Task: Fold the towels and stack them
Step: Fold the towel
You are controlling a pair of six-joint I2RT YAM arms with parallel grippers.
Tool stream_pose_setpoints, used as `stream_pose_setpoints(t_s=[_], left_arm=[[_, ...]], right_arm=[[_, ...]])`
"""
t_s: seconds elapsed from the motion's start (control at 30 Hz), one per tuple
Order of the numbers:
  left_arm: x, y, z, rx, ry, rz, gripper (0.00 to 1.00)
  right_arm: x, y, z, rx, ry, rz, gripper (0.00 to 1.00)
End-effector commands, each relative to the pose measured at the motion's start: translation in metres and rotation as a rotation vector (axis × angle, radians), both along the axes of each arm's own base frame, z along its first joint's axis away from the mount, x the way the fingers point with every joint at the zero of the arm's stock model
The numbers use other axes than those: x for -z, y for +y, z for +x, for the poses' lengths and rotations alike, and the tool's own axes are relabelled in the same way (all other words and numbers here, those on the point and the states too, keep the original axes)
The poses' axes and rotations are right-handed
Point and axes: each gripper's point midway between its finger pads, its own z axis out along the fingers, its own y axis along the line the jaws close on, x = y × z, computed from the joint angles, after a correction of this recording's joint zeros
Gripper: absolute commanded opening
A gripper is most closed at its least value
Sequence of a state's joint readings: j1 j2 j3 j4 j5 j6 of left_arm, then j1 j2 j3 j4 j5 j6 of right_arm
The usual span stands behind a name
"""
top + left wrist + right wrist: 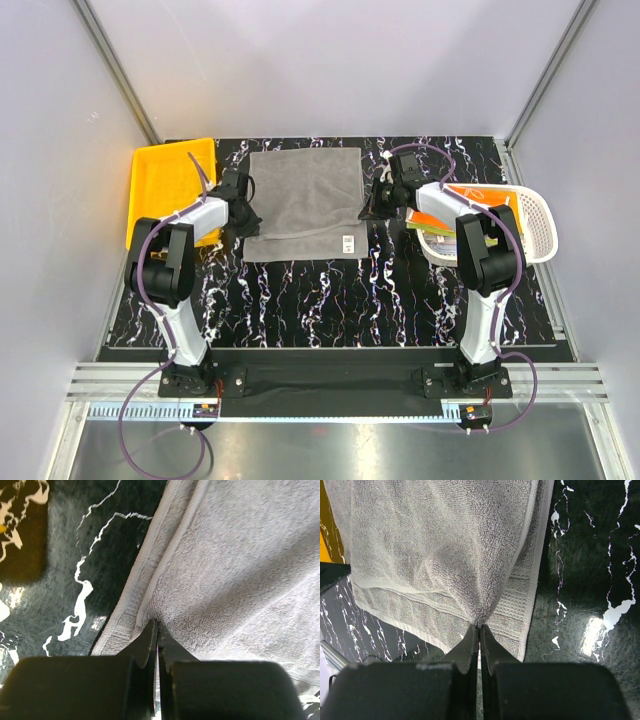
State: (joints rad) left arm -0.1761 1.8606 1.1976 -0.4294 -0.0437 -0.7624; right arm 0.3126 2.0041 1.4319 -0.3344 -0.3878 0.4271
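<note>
A plain grey towel (305,200) lies spread on the black marbled table, its white label near the front right corner. My left gripper (247,217) is shut on the grey towel's left edge (165,595), pinching a fold of terry. My right gripper (372,208) is shut on the towel's right edge (470,555), and the cloth rises into a peak at its tips. More towels (440,222), orange and greenish, lie in the white slotted basket (535,215) at the right, partly hidden by the right arm.
A yellow plastic bin (165,185) stands at the back left, just beyond the left arm. The white basket is against the table's right edge. Grey walls close in the back and both sides.
</note>
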Motion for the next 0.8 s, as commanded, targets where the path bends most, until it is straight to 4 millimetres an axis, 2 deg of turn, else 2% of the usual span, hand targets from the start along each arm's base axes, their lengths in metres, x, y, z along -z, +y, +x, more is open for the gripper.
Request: stream_pose_setpoints(t_s=[0.0,0.13,0.4,0.63,0.77], left_arm=[[-0.031,0.002,0.027,0.003,-0.091,0.032,0.0],[-0.048,0.006,0.034,0.013,-0.107,0.065,0.0],[-0.063,0.014,0.027,0.035,-0.103,0.112,0.0],[-0.09,0.019,0.024,0.044,-0.138,0.133,0.0],[-0.098,0.02,0.022,0.044,-0.15,0.135,0.0]], right_arm=[[-0.035,0.011,0.005,-0.023,-0.075,0.043,0.0],[-0.046,0.01,0.006,-0.026,-0.098,0.038,0.0],[-0.061,0.007,0.002,-0.023,-0.12,0.033,0.0],[-0.085,0.003,-0.005,-0.025,-0.159,0.031,0.0],[-0.088,0.003,-0.009,-0.024,-0.162,0.028,0.0]])
